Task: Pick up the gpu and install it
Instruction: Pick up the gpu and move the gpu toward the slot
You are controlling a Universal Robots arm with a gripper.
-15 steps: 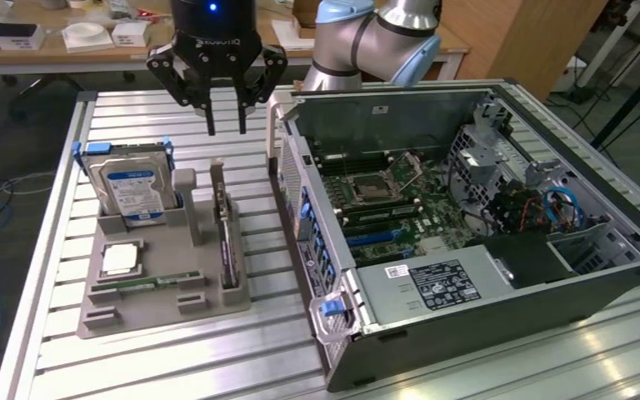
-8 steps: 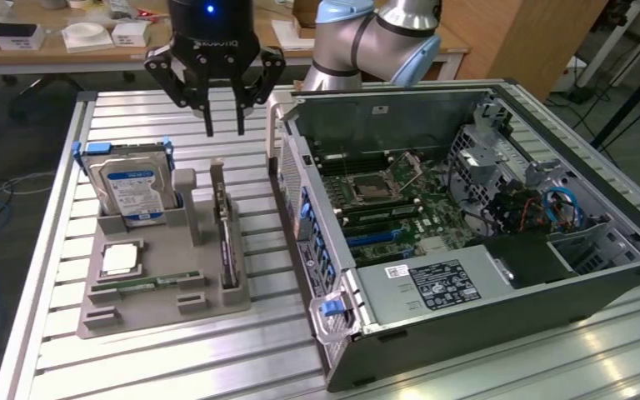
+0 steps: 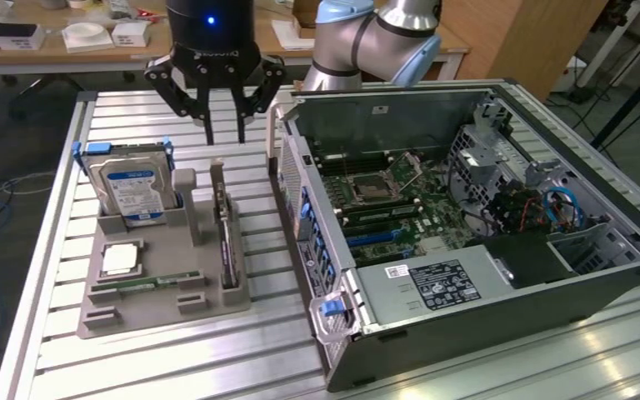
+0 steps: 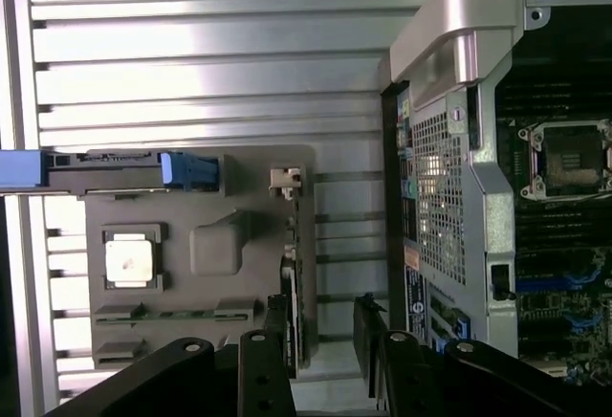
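A grey tray (image 3: pixel 131 321) (image 4: pixel 251 208) is seen on the slatted desk (image 3: pixel 53 358) (image 4: pixel 191 54), just below and in front of the gripper (image 3: pixel 222 127) (image 4: pixel 323 350). Four parts are held in the tray. A hard drive (image 3: pixel 131 190) is stood upright in a slot on the side away from the computer case (image 3: pixel 409 358) (image 4: pixel 445 197). A square processor chip (image 3: pixel 120 260) (image 4: pixel 130 261) is laid flat and a narrow memory stick (image 3: pixel 142 285) (image 4: pixel 172 314) is stood on its long edge in holders further from the gripper.

The gpu (image 3: pixel 226 242) (image 4: pixel 295 293) is stood on its long edge in the tray's slot nearest the case. Its long axis is run straight away from the gripper along the tray, parallel to the case wall. In the wrist view its silver bracket end is seen at the end farther from the fingers.

The gripper is held above the gpu's near end with its fingers part open, and nothing is gripped. The case is laid open beside the tray, with its motherboard exposed.
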